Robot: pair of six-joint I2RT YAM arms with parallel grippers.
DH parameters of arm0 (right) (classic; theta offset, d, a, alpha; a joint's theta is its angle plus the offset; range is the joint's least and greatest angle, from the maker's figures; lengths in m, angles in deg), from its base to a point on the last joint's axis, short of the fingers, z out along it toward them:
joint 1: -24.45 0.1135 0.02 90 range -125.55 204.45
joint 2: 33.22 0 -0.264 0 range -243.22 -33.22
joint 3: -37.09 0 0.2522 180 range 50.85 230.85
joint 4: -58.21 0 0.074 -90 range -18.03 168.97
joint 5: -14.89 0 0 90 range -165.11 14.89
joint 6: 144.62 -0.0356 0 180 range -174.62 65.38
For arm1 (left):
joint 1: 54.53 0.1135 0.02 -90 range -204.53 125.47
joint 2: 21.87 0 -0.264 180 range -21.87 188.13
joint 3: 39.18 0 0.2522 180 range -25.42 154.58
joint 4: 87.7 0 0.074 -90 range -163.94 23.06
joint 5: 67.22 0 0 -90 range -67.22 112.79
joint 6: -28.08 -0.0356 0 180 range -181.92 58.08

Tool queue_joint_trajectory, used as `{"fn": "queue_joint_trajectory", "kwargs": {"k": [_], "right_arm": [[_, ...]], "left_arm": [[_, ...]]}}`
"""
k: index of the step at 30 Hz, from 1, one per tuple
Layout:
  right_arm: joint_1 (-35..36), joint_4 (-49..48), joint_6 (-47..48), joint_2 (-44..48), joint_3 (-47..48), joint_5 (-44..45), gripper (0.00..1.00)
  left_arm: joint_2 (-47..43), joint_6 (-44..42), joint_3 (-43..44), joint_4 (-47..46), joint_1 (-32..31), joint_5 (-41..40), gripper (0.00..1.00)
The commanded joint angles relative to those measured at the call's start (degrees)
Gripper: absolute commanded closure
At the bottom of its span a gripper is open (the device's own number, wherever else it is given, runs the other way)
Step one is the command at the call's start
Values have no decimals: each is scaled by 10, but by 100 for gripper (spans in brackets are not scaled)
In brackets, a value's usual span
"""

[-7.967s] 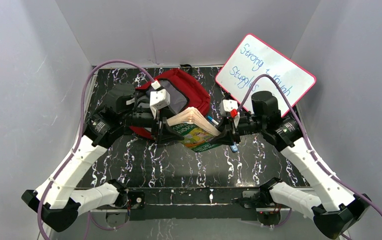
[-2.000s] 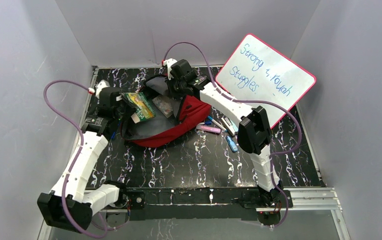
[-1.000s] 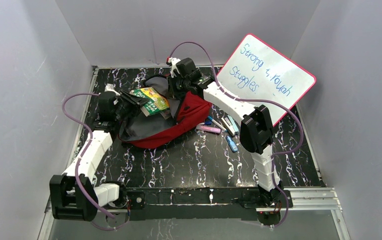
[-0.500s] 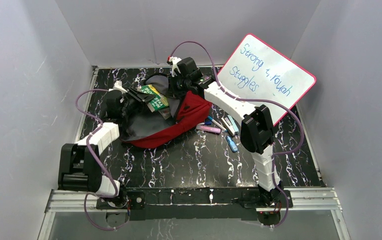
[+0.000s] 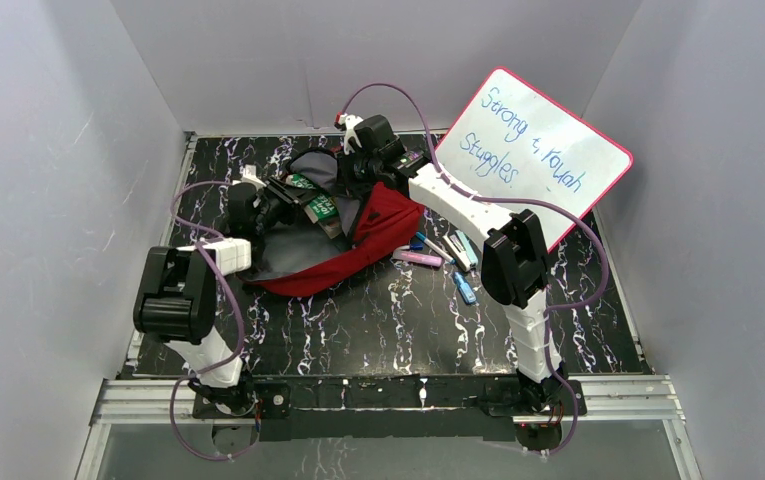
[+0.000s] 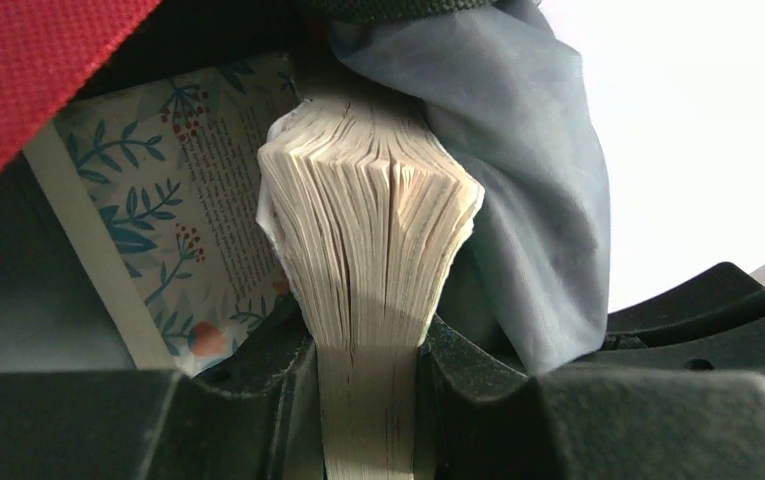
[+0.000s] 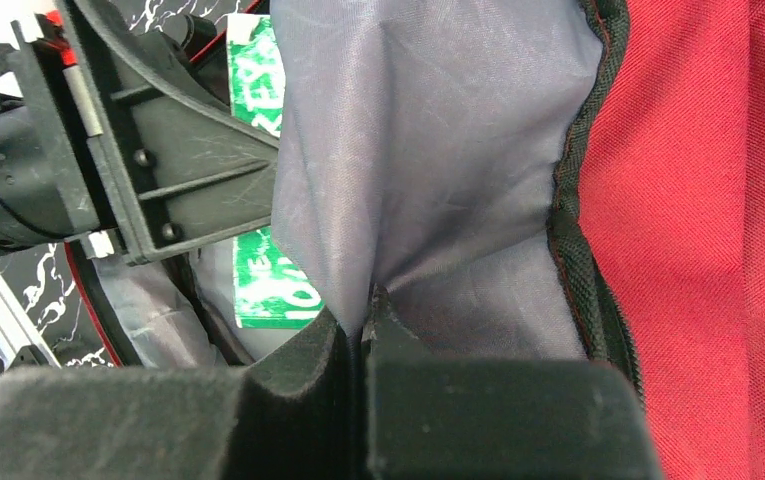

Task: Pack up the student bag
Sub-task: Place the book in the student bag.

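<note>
From above, the bag (image 5: 383, 225) lies open on the tabletop (image 5: 408, 310); left wrist: the left hand (image 6: 368, 350) pinches a book (image 6: 373, 230), best slid straight ahead inside; right wrist: the right hand (image 7: 358, 330) pinches the lining (image 7: 428, 150) just ahead and should hold the mouth wide.

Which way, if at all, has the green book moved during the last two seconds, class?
Yes. The green book, clamped in the left gripper, has shifted right, toward the whiteboard, into the student bag.

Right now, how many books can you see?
2. One thick book is clamped in the left pincer at the mouth of the red bag; a floral-covered one lies inside behind it. More may be hidden.
</note>
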Motion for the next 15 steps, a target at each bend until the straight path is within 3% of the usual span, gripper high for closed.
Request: {"fn": "queue_joint_trajectory", "kwargs": {"k": [1,15], "right_arm": [[5,-24,-13,46,9,-22,100],[6,-23,-11,57,-13,-23,100]], "left_arm": [[20,19,36,-112,-20,5,100],[130,3,90,-111,-63,-44,100]]}}
